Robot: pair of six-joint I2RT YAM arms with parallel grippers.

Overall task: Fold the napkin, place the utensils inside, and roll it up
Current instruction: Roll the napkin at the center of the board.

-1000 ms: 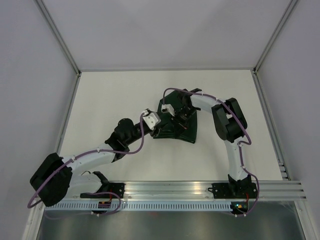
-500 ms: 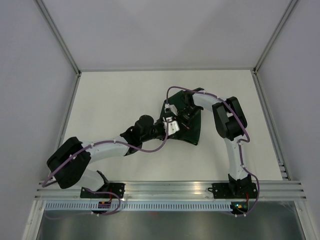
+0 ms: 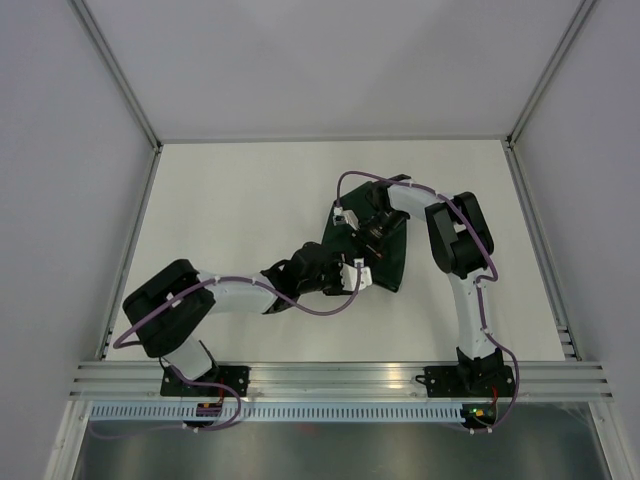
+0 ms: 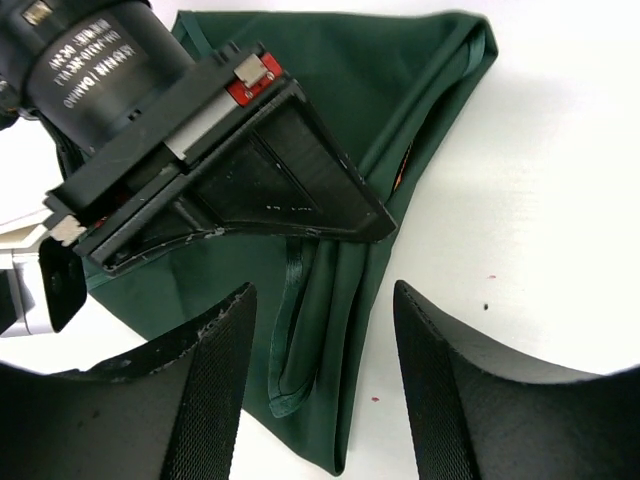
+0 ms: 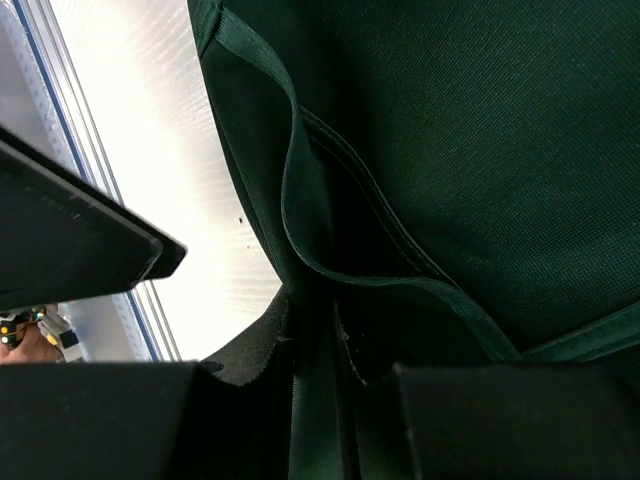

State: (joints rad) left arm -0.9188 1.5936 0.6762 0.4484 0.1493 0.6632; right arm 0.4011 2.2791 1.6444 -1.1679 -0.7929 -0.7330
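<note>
Your white table (image 3: 230, 200) has the green napkin (image 3: 392, 262) lying folded, right of the middle. Your left gripper (image 4: 320, 300) is wide open over its folded edge and holds nothing. Your right gripper (image 5: 335, 340) pinches the cloth, and only its wrist view shows the hem going between the fingers.

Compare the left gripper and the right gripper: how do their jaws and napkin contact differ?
The left gripper has its jaws spread wide, clamping nothing; the right gripper has its jaws nearly together, pinching a fold of the napkin. The left gripper hangs over the napkin's folded edge; the right gripper sits on the cloth. Both are at the same napkin.
</note>
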